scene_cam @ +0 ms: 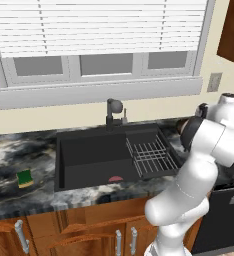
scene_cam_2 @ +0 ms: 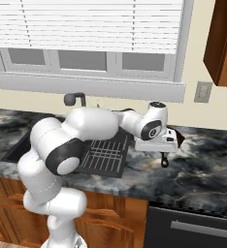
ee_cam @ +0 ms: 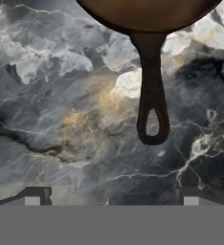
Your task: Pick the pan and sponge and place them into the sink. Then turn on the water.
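The arm is extended to the right, elbow bent. The gripper (ee_cam: 111, 201) is pointed downward, jaws spread wide, nothing held.

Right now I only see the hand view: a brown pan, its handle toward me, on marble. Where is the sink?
Observer: The sink lies left of the pan, with a wire rack in its right section.
Operator: And the sponge?
Observer: The sponge sits on the counter, left of the sink.
Operator: Is water running?
Observer: No, the faucet stands dry over the basin.
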Tool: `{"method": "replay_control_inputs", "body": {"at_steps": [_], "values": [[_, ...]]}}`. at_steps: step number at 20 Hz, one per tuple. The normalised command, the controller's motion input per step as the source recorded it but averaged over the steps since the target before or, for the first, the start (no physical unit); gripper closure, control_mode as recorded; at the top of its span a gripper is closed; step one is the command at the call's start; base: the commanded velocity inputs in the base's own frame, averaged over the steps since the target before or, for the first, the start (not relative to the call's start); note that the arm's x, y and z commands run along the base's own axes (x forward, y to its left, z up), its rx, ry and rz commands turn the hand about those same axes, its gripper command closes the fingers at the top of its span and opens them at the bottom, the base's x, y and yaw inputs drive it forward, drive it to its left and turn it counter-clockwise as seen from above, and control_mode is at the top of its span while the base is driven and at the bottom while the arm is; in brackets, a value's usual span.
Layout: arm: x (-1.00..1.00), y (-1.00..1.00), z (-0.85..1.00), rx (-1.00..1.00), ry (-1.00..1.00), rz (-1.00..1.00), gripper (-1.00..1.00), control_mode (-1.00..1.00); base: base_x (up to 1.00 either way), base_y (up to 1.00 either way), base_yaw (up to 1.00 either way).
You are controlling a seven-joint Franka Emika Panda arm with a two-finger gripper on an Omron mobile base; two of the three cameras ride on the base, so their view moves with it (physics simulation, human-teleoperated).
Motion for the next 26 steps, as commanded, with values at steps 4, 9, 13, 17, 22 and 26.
{"method": "replay_control_inputs", "body": {"at_steps": [4,9,13,17,22,26], "values": [[0.40,-0.23,-0.17,0.00,0.07,0.00,-1.00,-1.00,0.00,0.00,0.00],[0.45,-0.21,-0.13,0.00,0.05,0.00,-1.00,-1.00,0.00,0.00,0.00],[0.40,-0.19,-0.17,0.00,0.04,0.00,-1.00,-1.00,0.00,0.00,0.00],[0.36,-0.18,-0.30,0.02,0.03,0.00,-1.00,-1.00,0.00,0.00,0.00],[0.24,-0.17,-0.35,0.08,0.01,0.00,-1.00,-1.00,0.00,0.00,0.00],[0.07,-0.08,-0.36,0.11,0.00,0.00,-1.00,-1.00,0.00,0.00,0.00]]}}
